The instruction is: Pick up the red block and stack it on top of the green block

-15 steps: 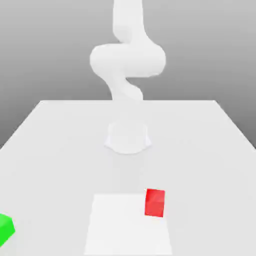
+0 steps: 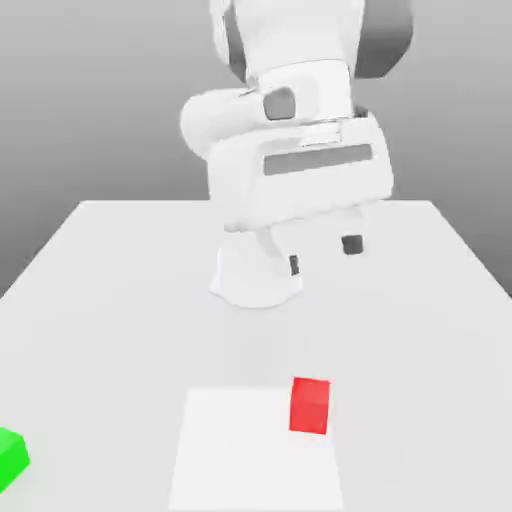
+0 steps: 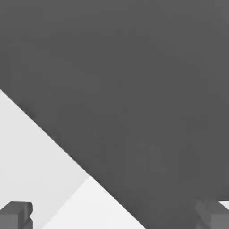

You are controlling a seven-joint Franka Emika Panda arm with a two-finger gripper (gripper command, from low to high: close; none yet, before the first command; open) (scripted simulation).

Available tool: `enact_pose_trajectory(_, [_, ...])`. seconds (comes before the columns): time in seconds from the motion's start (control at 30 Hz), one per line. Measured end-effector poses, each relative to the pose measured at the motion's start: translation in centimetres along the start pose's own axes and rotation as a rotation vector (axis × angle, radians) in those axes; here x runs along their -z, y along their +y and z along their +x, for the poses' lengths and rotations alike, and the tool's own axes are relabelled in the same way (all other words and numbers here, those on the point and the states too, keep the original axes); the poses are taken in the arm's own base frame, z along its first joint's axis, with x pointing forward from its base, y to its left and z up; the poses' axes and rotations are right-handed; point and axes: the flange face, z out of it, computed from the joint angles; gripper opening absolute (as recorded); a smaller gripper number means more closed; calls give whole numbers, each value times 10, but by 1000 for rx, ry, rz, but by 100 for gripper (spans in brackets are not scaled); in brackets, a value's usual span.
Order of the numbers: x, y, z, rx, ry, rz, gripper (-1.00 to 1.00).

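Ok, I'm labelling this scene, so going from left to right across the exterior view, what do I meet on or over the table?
Green block → red block → end effector, hanging open above the table, well behind the blocks.

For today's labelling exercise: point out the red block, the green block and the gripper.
red block (image 2: 310, 405), exterior view, front face.
green block (image 2: 10, 455), exterior view, top face.
gripper (image 2: 322, 255), exterior view, midway between fingertips.
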Motion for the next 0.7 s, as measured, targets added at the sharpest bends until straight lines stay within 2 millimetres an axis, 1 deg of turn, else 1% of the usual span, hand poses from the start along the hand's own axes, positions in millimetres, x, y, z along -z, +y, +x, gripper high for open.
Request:
enact_pose_trajectory(0.13, [-65,-8,-38,209,-120,-20,0])
enact_pose_trajectory(0.27, [-115,-10,-84,423,-235,-42,0])
enact_pose_trajectory(0.33, [-130,-9,-95,476,-260,-47,0])
enact_pose_trajectory(0.57, [-166,-4,-103,494,-263,-50,0])
enact_pose_trajectory(0.7, [-190,-1,-114,490,-269,-49,0])
